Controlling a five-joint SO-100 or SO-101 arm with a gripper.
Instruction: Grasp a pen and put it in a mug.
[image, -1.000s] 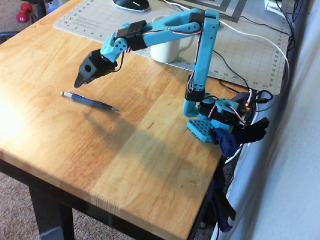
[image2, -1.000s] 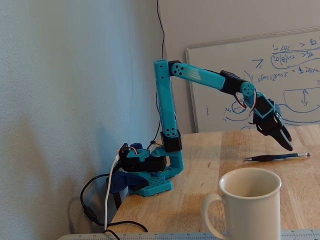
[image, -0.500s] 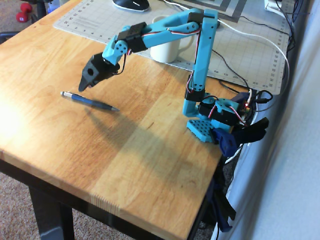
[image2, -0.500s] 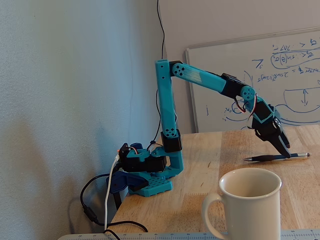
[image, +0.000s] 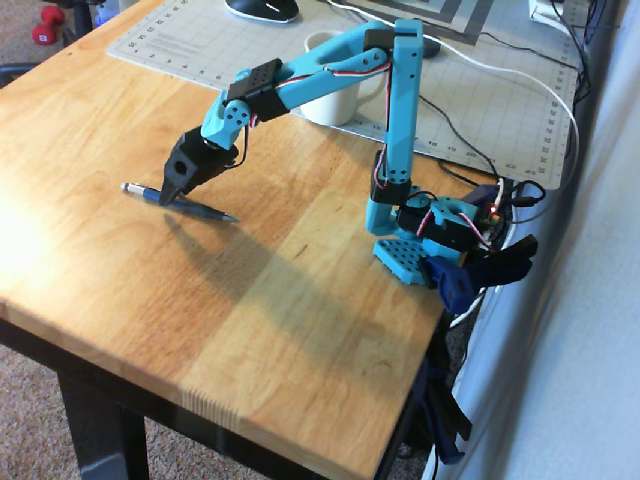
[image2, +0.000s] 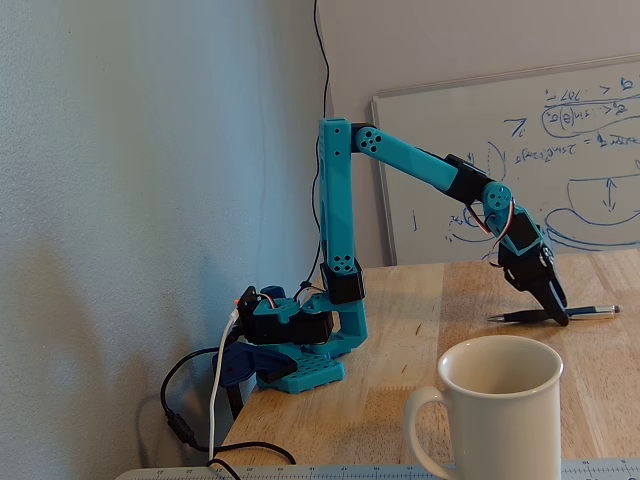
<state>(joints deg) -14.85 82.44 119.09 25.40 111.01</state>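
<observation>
Gripper (image: 166, 199) lowered onto the pen (image: 200, 208), which lies flat on the wooden table (image: 300, 330). Fingers (image2: 553, 305) pointing down, tips at the barrel near its clip end; partly open; whether they are closing and grip cannot be told. Mug (image2: 497, 408) upright on the grid mat (image: 480, 100), well apart from the pen.

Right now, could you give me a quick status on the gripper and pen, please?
Gripper down at pen, jaws partly open, whether closing unclear. Pen flat on table, not lifted. Mug upright, empty. Nothing between.
</observation>
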